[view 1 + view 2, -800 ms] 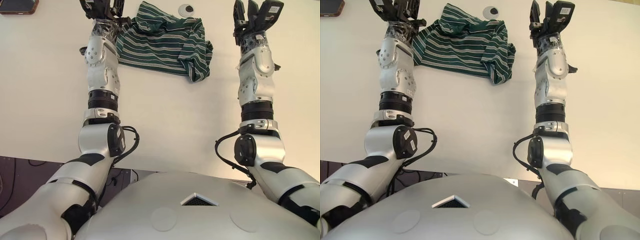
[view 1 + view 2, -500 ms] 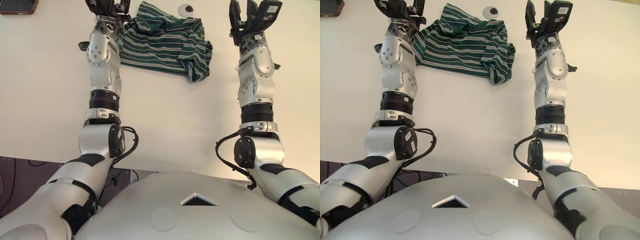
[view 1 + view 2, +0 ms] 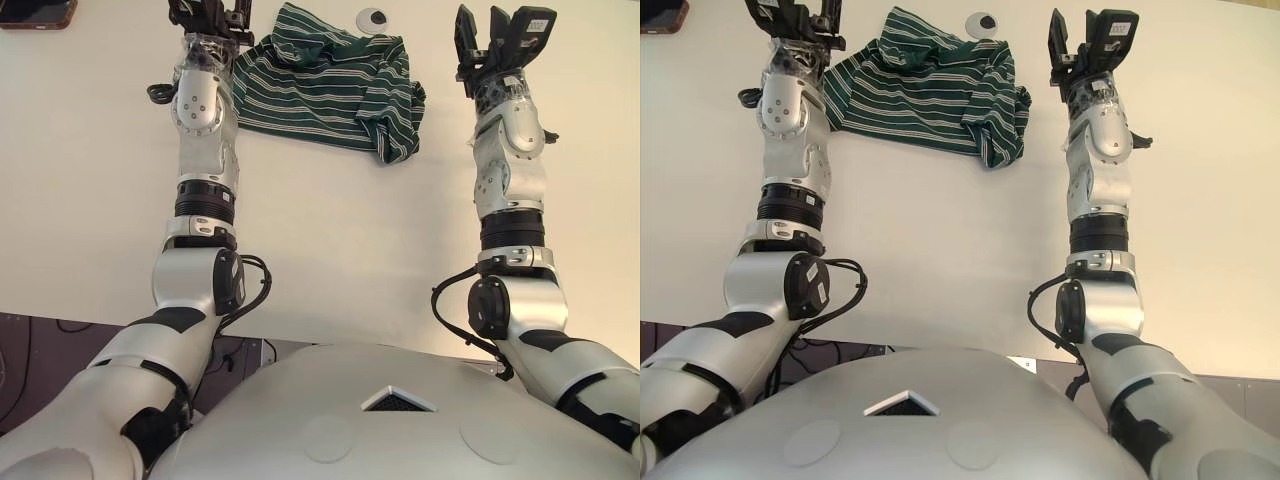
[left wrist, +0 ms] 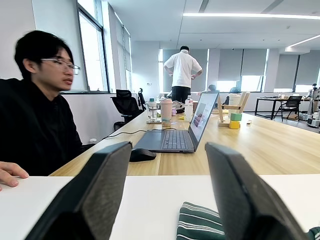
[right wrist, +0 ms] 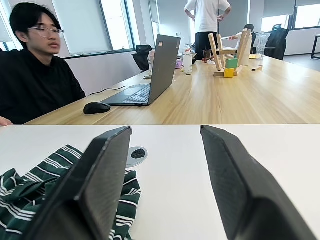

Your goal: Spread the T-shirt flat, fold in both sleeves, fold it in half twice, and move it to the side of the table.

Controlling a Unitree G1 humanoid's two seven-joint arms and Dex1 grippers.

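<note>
While T-shirt (image 3: 325,85) lies bunched, left tool (image 4: 169,148), right tool (image 5: 166,132) — agape (laptop (image 5: 162,67) beyond).

Left gripper (image 4: 169,150), jaws spread wide over the white table (image 4: 145,200), striped shirt (image 4: 200,223) at its 1 o'clock, laptop (image 4: 180,132) beyond at 12.

head stereo: down over table (image 3: 100,150) | wrists: low, forward, share T-shirt (image 5: 25,190)

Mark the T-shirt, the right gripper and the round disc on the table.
T-shirt (image 3: 320,85), left eye view, middle of the striped cloth.
right gripper (image 3: 492,35), left eye view, midway between its open fingertips.
round disc (image 3: 372,16), left eye view, its dark centre.
</note>
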